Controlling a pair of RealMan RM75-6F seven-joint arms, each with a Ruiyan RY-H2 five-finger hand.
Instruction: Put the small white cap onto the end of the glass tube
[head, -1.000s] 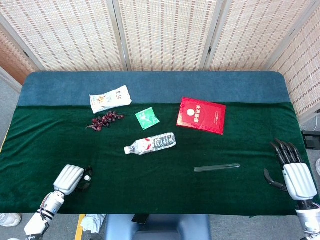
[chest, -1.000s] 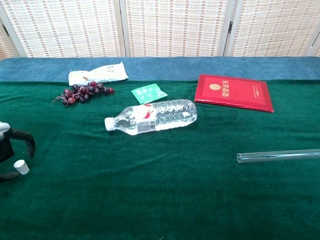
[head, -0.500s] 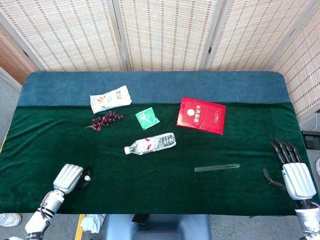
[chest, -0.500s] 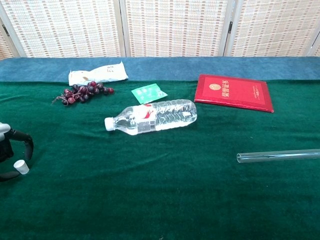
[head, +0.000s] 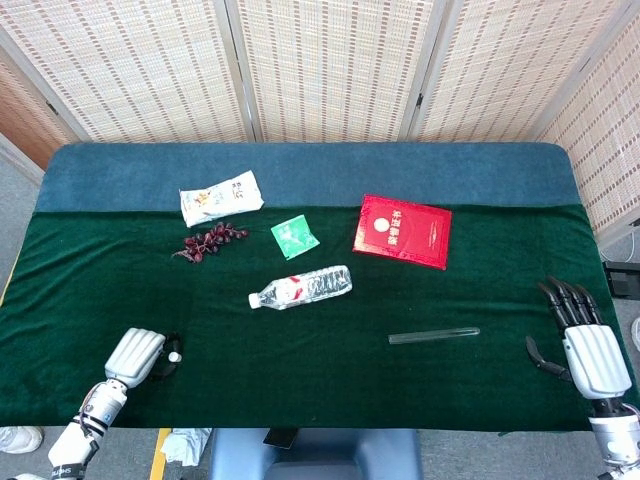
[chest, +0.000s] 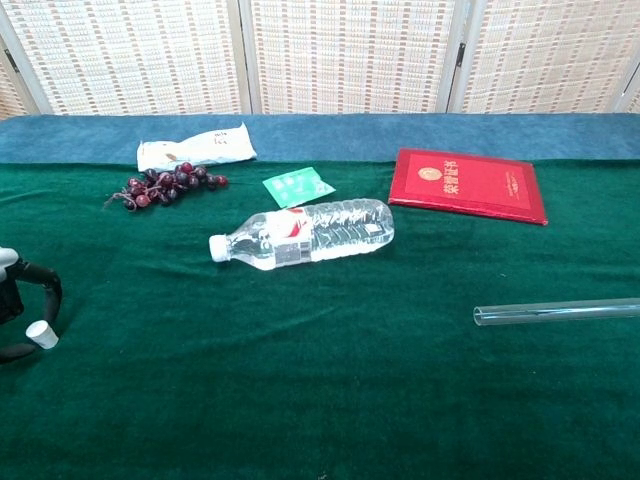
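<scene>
The small white cap (head: 174, 356) (chest: 38, 333) sits near the table's front left corner, pinched between the dark fingertips of my left hand (head: 140, 357) (chest: 22, 318). Only the fingers of that hand show in the chest view, curved around the cap. The glass tube (head: 434, 335) (chest: 555, 312) lies flat on the green cloth at the right, its open end toward the middle, far from the cap. My right hand (head: 585, 345) is held above the table's right edge with its fingers stretched out and nothing in it, a short way right of the tube.
A water bottle (head: 300, 287) lies on its side mid-table. Behind it are a red booklet (head: 402, 230), a green packet (head: 294, 237), a bunch of grapes (head: 210, 241) and a white snack bag (head: 221, 197). Woven screens stand behind the table.
My left hand has drawn slightly back toward the front left corner, but the cap stayed where it was. The right hand, tube and other objects have stayed put.
</scene>
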